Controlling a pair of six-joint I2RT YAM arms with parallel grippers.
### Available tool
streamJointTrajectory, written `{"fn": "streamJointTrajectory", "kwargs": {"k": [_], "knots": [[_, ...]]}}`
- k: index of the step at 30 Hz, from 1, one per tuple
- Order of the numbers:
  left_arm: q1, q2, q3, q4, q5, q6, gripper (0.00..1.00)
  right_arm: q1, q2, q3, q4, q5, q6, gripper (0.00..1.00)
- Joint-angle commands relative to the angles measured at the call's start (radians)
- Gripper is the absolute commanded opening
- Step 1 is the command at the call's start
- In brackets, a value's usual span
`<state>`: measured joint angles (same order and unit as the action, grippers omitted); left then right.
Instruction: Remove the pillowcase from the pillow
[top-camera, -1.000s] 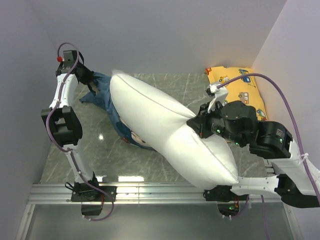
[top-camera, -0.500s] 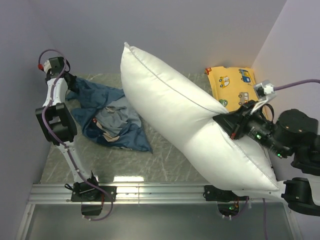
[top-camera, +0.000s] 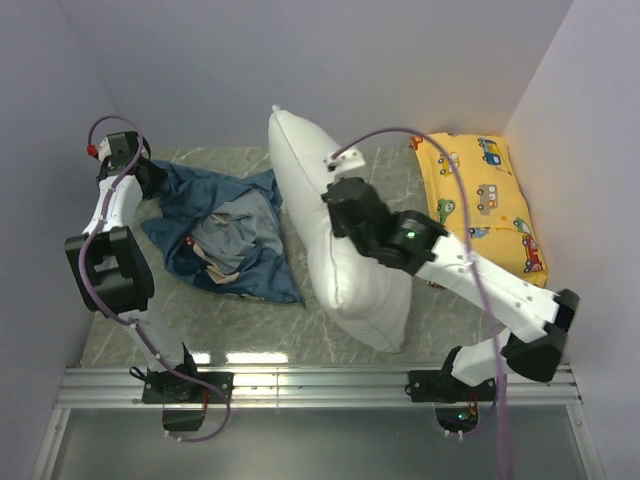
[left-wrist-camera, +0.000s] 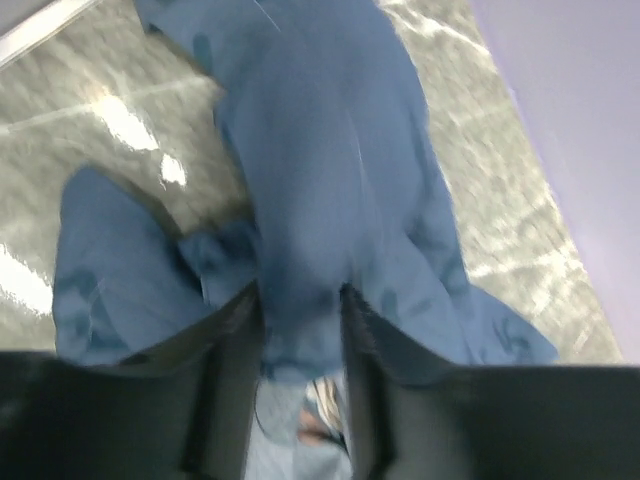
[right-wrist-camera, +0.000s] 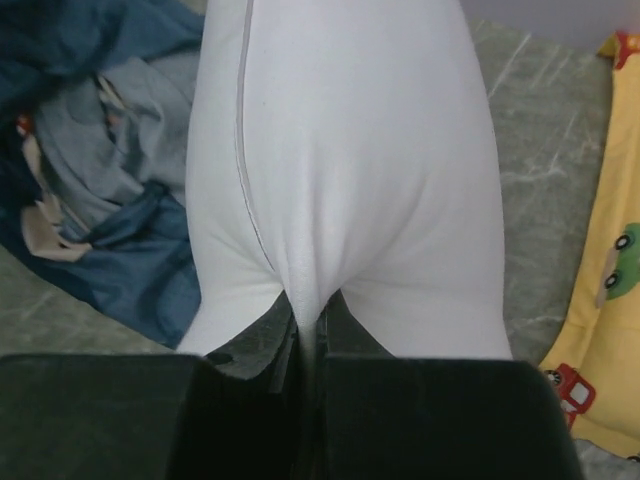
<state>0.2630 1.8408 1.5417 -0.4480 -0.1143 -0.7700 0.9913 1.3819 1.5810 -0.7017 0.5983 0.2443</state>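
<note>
While the pillow (top-camera: 300, 190) is held up bare at frame centre, I see the pillowcase (top-camera: 225, 235) heaped just left of it. My right tool (right-wrist-camera: 305, 325) pinches the pillow's seam; the left tool (left-wrist-camera: 300, 305) is spread, with blue cloth between its fingers.

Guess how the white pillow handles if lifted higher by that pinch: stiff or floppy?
Probably floppy: the pillow puckers into folds where the right end effector pinches it, so it would likely sag around that point. Likely light for its bulk, being plump and soft. Seemingly standing on an edge on the table, it may well topple if released.
</note>
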Motion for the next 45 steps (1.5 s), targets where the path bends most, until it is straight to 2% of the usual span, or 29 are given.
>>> {"fn": "streamJointTrajectory", "kwargs": {"k": [1, 7, 11, 18, 20, 21, 22, 24, 26, 27, 32, 33, 39, 45], "knots": [[-0.036, -0.120, -0.032, 0.058, 0.031, 0.011, 0.48, -0.003, 0.038, -0.067, 0.341, -0.032, 0.048, 0.00], [-0.113, -0.242, -0.034, 0.039, 0.013, 0.043, 0.64, -0.068, 0.159, -0.191, 0.450, -0.212, 0.160, 0.00], [-0.171, -0.336, -0.020, 0.017, 0.031, 0.060, 0.67, -0.135, 0.264, -0.179, 0.490, -0.423, 0.190, 0.00], [-0.307, -0.528, -0.107, 0.014, 0.062, 0.098, 0.69, -0.230, 0.506, -0.102, 0.465, -0.515, 0.240, 0.00], [-0.352, -0.598, -0.176, 0.029, 0.080, 0.101, 0.69, -0.266, 0.517, -0.095, 0.458, -0.497, 0.231, 0.08], [-0.367, -0.621, -0.224, 0.026, 0.081, 0.103, 0.69, -0.272, 0.511, -0.093, 0.444, -0.459, 0.222, 0.22], [-0.383, -0.667, -0.251, 0.026, 0.084, 0.100, 0.69, -0.272, 0.503, -0.092, 0.444, -0.448, 0.213, 0.31], [-0.427, -0.710, -0.335, 0.035, 0.085, 0.106, 0.69, -0.272, 0.464, -0.093, 0.436, -0.436, 0.198, 0.46], [-0.464, -0.773, -0.394, 0.034, 0.073, 0.115, 0.69, -0.270, 0.422, -0.116, 0.436, -0.459, 0.197, 0.54], [-0.470, -0.793, -0.449, 0.041, 0.077, 0.121, 0.69, -0.266, 0.367, -0.128, 0.445, -0.466, 0.202, 0.61], [-0.496, -0.926, -0.529, 0.002, 0.087, 0.170, 0.70, -0.253, 0.201, -0.200, 0.433, -0.549, 0.227, 0.73], [-0.498, -0.946, -0.546, -0.006, 0.094, 0.182, 0.73, -0.252, 0.136, -0.220, 0.447, -0.567, 0.230, 0.93], [-0.502, -1.072, -0.595, -0.058, 0.159, 0.225, 0.76, -0.250, -0.146, -0.400, 0.479, -0.631, 0.274, 0.96], [-0.502, -1.186, -0.658, -0.064, 0.143, 0.250, 0.78, -0.253, -0.412, -0.584, 0.440, -0.543, 0.285, 0.99]]}}
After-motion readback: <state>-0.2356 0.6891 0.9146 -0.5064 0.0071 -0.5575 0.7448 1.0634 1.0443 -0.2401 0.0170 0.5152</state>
